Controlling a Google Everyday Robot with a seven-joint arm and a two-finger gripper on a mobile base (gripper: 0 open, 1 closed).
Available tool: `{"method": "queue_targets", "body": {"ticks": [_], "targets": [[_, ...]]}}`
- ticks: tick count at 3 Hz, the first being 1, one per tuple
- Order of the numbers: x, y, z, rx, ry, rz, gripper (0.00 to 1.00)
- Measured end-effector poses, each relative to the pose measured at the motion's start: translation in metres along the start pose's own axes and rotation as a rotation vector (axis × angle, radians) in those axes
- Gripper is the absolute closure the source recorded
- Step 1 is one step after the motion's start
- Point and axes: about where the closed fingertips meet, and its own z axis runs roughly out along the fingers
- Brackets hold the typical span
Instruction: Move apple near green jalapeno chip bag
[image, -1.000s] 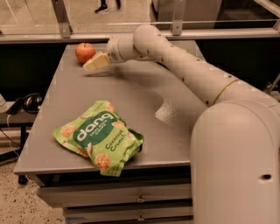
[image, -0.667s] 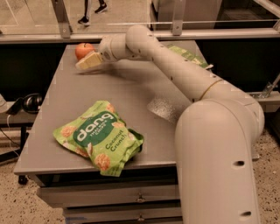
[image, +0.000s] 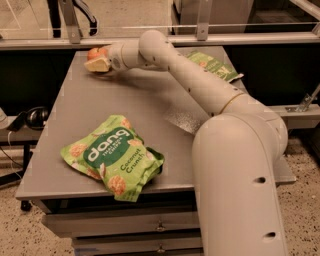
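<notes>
The apple, small and red-orange, sits at the far left corner of the grey table. My gripper is right at the apple, and its pale tip covers the apple's lower near side. The green jalapeno chip bag, flat and light green, lies at the far right of the table. It is partly hidden behind my arm and well apart from the apple.
A bigger puffy green "dang Coconut Crunch" bag lies near the table's front left edge. My arm stretches across the table from front right to far left. A rail runs behind the table. Drawers sit below its front.
My gripper has moved left along the table's far edge and closed the gap to the apple, which it now overlaps. The bags have not moved.
</notes>
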Motion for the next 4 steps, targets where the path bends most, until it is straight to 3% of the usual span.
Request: {"method": "queue_targets", "body": {"ticks": [1,2,3,4], "targets": [[-0.004,0.002,-0.014,0.008,-0.013,0.012,0.64],[-0.014,0.003,-0.061,0.054,-0.031,-0.003,0.89],[-0.011,-0.001,-0.135,0.146,-0.026,-0.021,1.0],[0.008,-0.006,-0.225,0.274,0.01,-0.022,1.0]]}}
